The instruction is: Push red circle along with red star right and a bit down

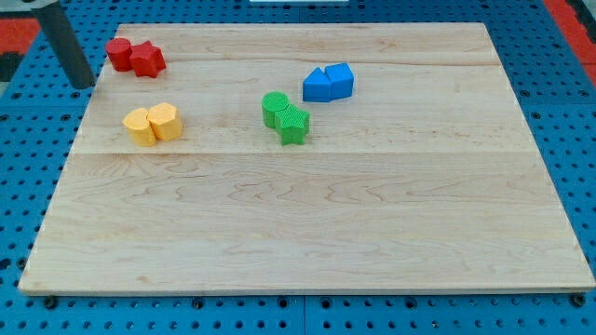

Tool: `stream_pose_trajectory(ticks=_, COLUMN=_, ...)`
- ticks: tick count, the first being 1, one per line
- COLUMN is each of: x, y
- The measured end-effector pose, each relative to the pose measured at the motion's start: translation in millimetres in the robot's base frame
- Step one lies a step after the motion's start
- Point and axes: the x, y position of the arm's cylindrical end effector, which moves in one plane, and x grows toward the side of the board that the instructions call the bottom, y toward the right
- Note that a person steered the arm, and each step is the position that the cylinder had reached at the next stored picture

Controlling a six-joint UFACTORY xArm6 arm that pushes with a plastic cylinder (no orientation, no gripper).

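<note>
Eight small blocks sit on the bench point(307, 223), a pale wooden board with visible grain and lengthwise plank seams, lying on a blue perforated surface point(577, 130). They are grouped in four touching pairs, two blocks of each colour.

In the upper left of the frame, near the board's top left corner, are the red circle point(118, 53) and the red star point(147, 60), pressed against each other with the circle on the view's left. Below them, at the left, sit two yellow blocks: one rounded, heart-like block point(140, 127) and a yellow hexagonal block point(164, 121), touching. Near the centre, slightly up, two green blocks touch: a rounded green block point(276, 107) and a green star-shaped block to its lower right. To their upper right are two blue blocks, a wedge-like blue block point(318, 86) and a blue cube-like block point(340, 80), also touching. All blocks look like matte plastic.

The dark rod enters from the upper left corner, slanting down. Nothing is clenched or grasped; my tip point(84, 84) rests at the board's left edge, just left of and below the red circle, apart from it.
</note>
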Motion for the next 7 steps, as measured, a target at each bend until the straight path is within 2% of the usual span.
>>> stream_pose_trajectory(ticks=2, x=-75, y=2)
stream_pose_trajectory(ticks=4, x=10, y=61)
stream_pose_trajectory(ticks=5, x=33, y=112)
stream_pose_trajectory(ticks=6, x=37, y=127)
stream_pose_trajectory(ticks=7, x=32, y=99)
